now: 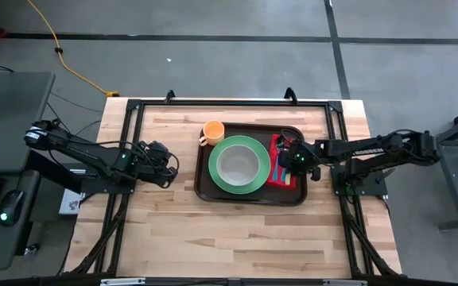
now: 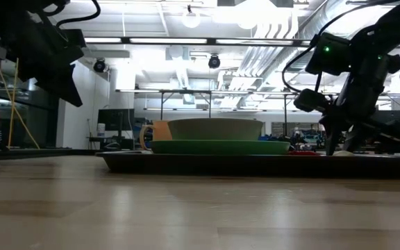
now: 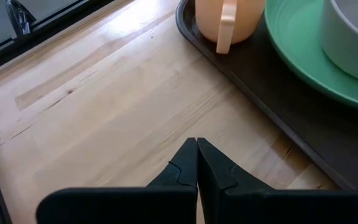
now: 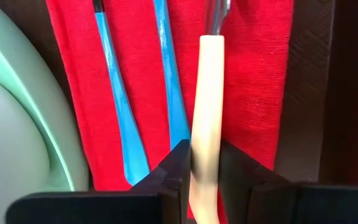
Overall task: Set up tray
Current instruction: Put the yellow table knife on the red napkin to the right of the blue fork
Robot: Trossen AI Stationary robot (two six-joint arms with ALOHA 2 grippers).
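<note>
On the wooden table point(image 1: 237, 230), slightly right of centre, sits the tray point(image 1: 249, 199), dark brown with a raised rim. Green plate point(image 1: 238, 164) lies in the tray's middle, with a grey bowl point(image 1: 238, 164) resting on it. Orange mug point(image 1: 212, 132) stands upright in the tray's far left corner, just beside the plate, handle turned toward the left arm. Red napkin point(image 1: 279, 163) lies flat along the tray's right side, between plate and rim.

Right wrist view: two blue-handled utensils point(image 4: 166, 81) lie side by side on the napkin; their working ends are cut off from view. A cream-handled utensil point(image 4: 207, 106) lies beside them on the napkin.

Right gripper point(image 1: 291, 159) is low over the napkin, fingers point(image 4: 169, 177) standing narrowly apart on either side of the cream handle. Whether they press on the handle or merely flank it cannot be told.

Left gripper point(image 1: 168, 165) hangs over bare table just left of the tray, near the mug. Its fingers point(image 3: 182, 171) are pressed together with nothing between them.

Low view: the tray sits flat on the table, with bowl and plate stacked level.
</note>
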